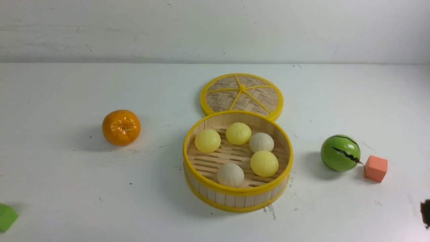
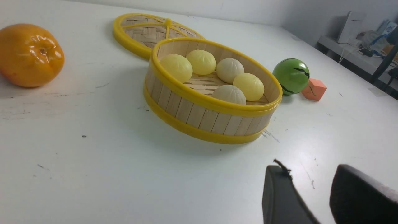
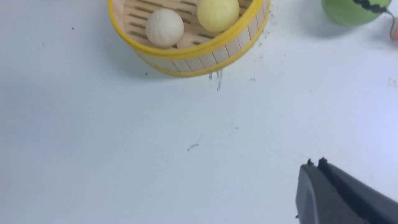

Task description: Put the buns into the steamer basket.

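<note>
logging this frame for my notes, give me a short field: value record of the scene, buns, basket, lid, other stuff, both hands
buns: five, all inside the steamer basket; three yellow, two off-white
lid: lid flat on the table behind the basket, its near edge hidden by the rim
other items: tangerine to the basket's left; watermelon ball and orange cube to its right; green block at the near left edge
left hand: left hand open, empty
right hand: right hand shut, empty
task: looks complete

tabletop [image 1: 67,188]: white, scuffed, small dark marks | wall [image 1: 215,30]: plain white, meets tabletop's far edge | side shelf [image 2: 351,51]: holds cables and a pale box, possibly electronics, blurred | light: even, soft shadows
</note>
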{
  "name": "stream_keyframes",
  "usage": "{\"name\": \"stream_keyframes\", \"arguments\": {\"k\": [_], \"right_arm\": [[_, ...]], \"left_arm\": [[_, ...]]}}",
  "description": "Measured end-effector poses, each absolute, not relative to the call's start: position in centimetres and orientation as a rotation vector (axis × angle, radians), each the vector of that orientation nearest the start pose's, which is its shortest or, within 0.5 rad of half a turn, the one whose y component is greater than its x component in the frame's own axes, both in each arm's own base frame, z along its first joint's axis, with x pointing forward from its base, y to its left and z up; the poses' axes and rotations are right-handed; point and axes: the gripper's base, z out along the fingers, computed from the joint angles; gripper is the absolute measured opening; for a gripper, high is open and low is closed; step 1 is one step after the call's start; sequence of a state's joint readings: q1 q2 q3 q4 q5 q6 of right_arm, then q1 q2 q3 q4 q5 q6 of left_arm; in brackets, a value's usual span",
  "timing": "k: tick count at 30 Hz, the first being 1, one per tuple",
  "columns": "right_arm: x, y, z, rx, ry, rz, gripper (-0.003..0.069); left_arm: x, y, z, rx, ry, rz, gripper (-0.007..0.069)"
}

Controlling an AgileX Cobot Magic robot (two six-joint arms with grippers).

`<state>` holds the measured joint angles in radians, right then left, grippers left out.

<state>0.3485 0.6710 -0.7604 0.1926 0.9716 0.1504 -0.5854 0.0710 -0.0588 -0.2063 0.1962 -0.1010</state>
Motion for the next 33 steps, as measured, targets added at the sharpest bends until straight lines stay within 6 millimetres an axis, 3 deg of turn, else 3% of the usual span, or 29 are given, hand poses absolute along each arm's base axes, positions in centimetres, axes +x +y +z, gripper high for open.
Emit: {"name": "stream_keyframes", "arguments": {"k": [6, 9, 13, 14, 18, 22, 33], "right_arm": [[7.3, 3.8, 32.5, -0.242, 2.339, 0.405, -0.0006], [6.2, 2.9, 32.2, -0.240, 2.192, 0.366, -0.0005], [5.9, 1.7, 28.3, -0.091, 1.965, 0.305, -0.0005], [6.0, 1.7, 28.0, -0.083, 1.965, 0.298, -0.0005], [5.9, 0.6, 21.4, 0.023, 1.897, 0.151, -0.0005], [5.5, 0.1, 17.4, 0.037, 1.909, 0.072, -0.0005], [5.2, 0.0, 17.3, 0.055, 1.876, 0.072, -0.0001]], "left_arm": [[4.8, -3.6, 21.2, 0.275, 1.715, -0.695, 0.0237], [4.8, -3.6, 21.2, 0.275, 1.715, -0.695, 0.0237], [4.8, -3.6, 21.1, 0.278, 1.724, -0.694, 0.0237], [4.8, -3.6, 21.1, 0.278, 1.726, -0.694, 0.0237], [4.7, -3.6, 21.0, 0.280, 1.730, -0.693, 0.0237], [4.7, -3.6, 21.0, 0.280, 1.730, -0.693, 0.0237], [4.7, -3.6, 21.0, 0.280, 1.731, -0.693, 0.0237]]}}
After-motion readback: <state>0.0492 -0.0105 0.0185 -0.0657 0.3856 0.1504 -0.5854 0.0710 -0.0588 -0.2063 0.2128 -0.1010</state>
